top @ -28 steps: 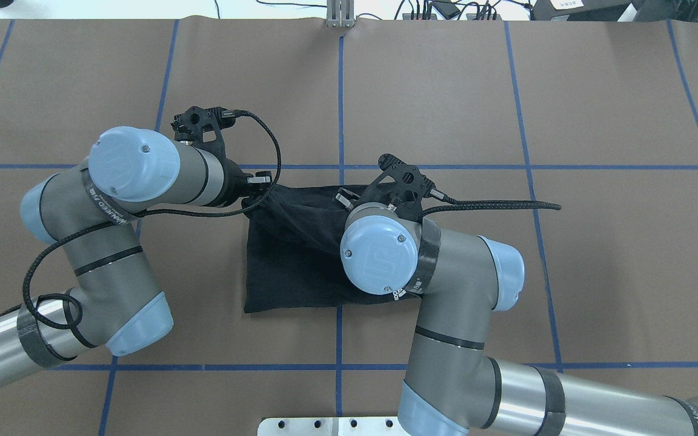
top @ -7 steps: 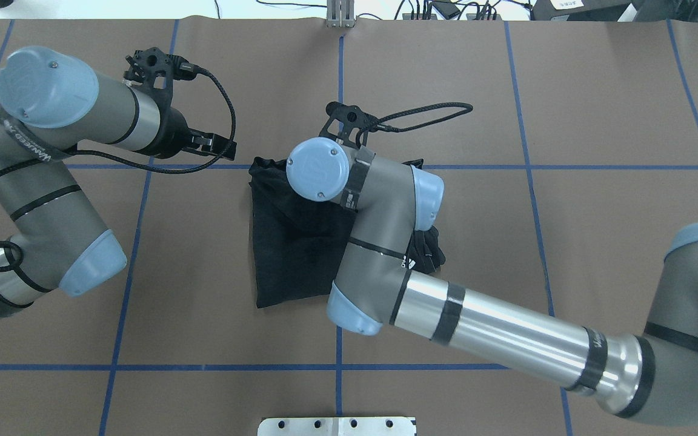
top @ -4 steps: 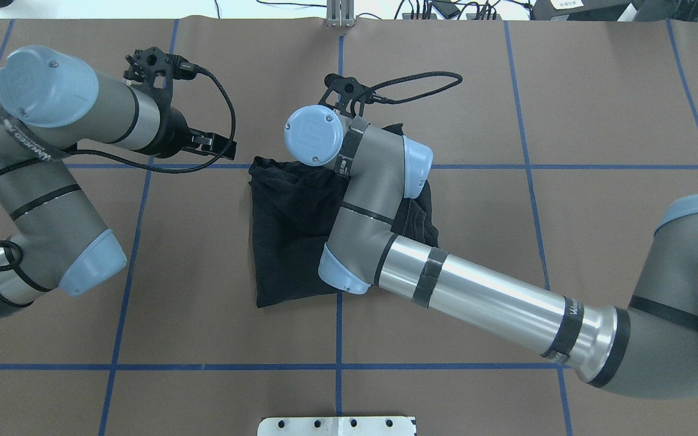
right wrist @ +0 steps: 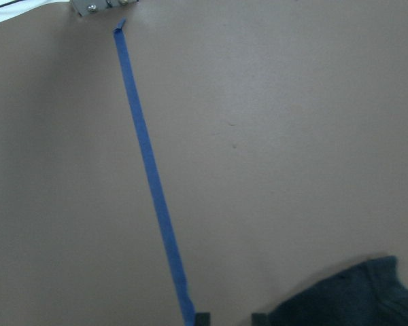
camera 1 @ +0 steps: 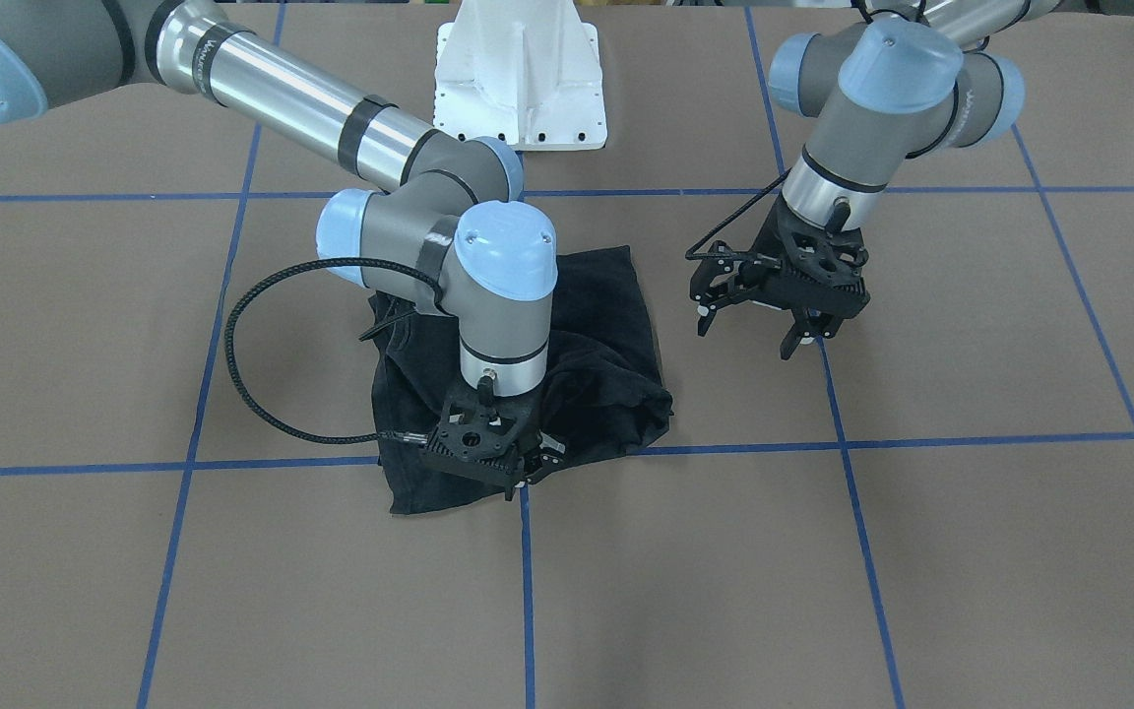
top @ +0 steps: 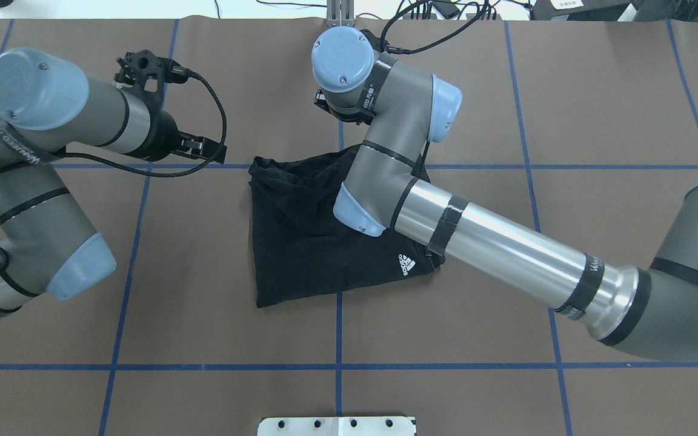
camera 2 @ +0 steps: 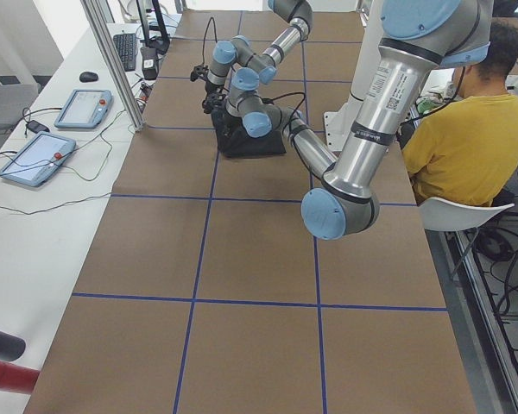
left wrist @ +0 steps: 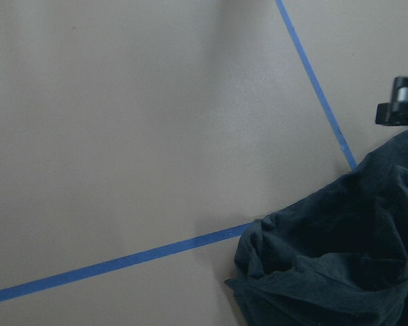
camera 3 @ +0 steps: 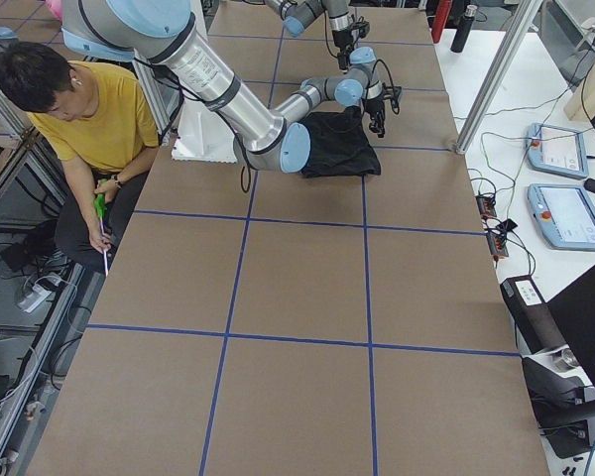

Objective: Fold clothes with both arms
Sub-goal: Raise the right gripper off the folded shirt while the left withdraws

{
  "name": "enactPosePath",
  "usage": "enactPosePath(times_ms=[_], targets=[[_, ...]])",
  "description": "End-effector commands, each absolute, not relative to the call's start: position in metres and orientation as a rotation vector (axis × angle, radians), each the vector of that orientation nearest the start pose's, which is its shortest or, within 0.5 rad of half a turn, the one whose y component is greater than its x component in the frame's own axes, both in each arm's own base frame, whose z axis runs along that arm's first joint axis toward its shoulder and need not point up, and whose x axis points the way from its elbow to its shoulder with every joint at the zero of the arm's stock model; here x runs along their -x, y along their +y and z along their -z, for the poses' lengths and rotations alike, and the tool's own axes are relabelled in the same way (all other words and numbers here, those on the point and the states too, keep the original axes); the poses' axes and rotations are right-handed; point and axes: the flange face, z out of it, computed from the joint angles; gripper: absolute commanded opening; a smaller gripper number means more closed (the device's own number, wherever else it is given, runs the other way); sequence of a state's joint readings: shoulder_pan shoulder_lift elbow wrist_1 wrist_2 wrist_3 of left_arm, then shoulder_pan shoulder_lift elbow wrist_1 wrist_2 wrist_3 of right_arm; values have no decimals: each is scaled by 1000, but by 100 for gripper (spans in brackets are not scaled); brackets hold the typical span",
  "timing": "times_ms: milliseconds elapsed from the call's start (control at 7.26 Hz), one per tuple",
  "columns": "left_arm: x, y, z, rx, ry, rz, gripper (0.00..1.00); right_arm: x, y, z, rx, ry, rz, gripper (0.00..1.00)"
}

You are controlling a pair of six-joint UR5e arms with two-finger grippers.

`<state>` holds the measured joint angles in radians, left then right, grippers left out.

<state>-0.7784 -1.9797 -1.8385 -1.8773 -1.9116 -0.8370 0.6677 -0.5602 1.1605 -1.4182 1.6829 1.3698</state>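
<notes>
You have the black, roughly folded T-shirt [top: 300,254] mid-table on the blue-taped brown paper table [top: 597,109]. The black two-finger right gripper [camera 1: 535,469] is at its far edge, fingers apart. The left gripper [camera 1: 752,333], spread wide, hovers apart from its side edge.

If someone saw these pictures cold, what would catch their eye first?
The black T-shirt, bunched in a rough fold mid-table, with a small white logo showing. The right arm stretches across it, its open right gripper over the shirt's far edge; the left gripper hangs open beside it.
</notes>
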Motion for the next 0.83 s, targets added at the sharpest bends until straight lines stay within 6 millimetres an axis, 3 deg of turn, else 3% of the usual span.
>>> enactPosePath(times_ms=[0, 275, 413, 689], targets=[[-306, -499, -302, -471, 792, -223, 100, 467, -565, -216, -206, -717, -221, 100], [-222, -520, -343, -511, 691, -302, 100, 343, -520, -300, -204, -722, -89, 100], [-169, -525, -370, -460, 723, -287, 100, 282, -507, -336, -211, -689, -11, 100], [-100, -516, -428, -439, 694, -364, 100, 175, -496, -408, -173, -673, 76, 100]])
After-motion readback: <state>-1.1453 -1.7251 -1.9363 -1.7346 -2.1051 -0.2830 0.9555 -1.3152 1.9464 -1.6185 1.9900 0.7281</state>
